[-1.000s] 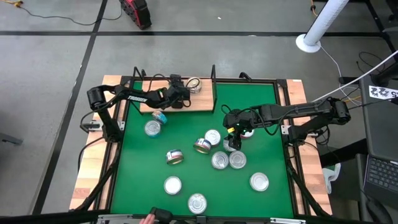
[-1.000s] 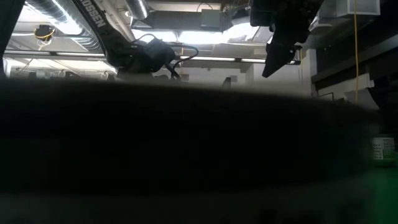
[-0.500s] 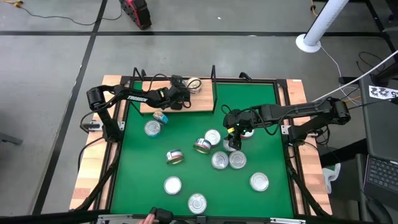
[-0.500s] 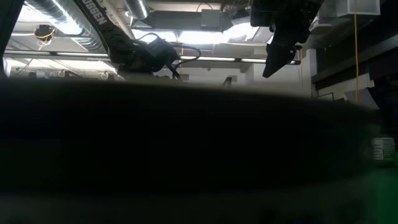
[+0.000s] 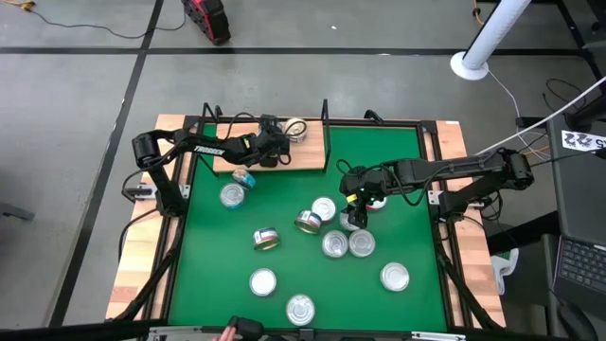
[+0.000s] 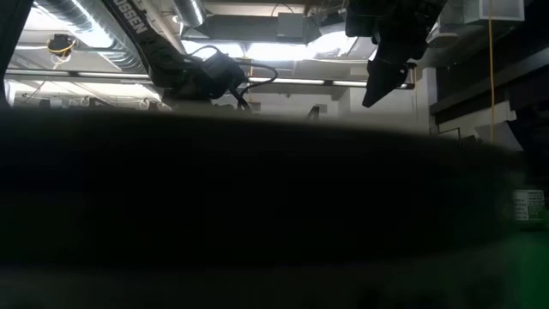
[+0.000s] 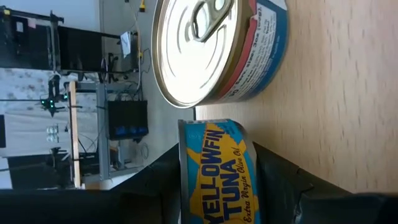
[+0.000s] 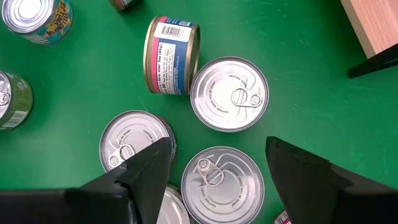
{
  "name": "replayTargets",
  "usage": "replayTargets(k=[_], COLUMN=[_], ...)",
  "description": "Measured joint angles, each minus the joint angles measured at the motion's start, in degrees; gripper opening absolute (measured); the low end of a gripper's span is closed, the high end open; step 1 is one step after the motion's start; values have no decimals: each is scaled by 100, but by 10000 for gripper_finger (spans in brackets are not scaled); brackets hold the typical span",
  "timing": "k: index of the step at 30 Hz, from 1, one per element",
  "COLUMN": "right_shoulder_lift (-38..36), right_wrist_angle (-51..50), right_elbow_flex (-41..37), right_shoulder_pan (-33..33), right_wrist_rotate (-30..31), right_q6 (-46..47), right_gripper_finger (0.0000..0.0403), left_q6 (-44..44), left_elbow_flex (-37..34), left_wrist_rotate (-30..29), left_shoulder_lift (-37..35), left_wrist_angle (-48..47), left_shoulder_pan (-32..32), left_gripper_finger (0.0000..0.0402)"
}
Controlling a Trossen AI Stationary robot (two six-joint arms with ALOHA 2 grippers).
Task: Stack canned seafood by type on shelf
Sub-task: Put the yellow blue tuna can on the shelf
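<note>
The left gripper (image 7: pixel 214 180), clamped on a yellowfin tuna tin (image 7: pixel 214 168), hovers just beside the upright tin (image 7: pixel 217 50) already on the shelf (image 7: pixel 348 93).

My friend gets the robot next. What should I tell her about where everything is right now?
Left tool: over the shelf, shut on a yellowfin tuna tin, right by the tin already standing on the board.
Right tool: open, holds nothing, hovering over a cluster of tins on the green mat.
Done: one tin on the shelf, a second about to be set down.
Left: roughly ten tins remain scattered on the mat, a few on their sides. Sort them by label and stack them on the shelf.
</note>
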Motion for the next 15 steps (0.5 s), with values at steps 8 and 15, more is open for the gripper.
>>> replayTargets(k=[8,15], right_shoulder_lift=[0,0], right_wrist_angle=[0,0], right_elbow_flex=[0,0], right_shoulder_pan=[1,2], right_wrist_rotate=[0,0], right_q6=[0,0], right_gripper_finger=[262,262], left_q6=[-312,-389], left_elbow_flex=[0,0], left_wrist_rotate=[-12,-10], left_shoulder_lift=[-3,-4], left_wrist_angle=[-38,-31], left_shoulder_pan=[5,5], left_gripper_finger=[157,157])
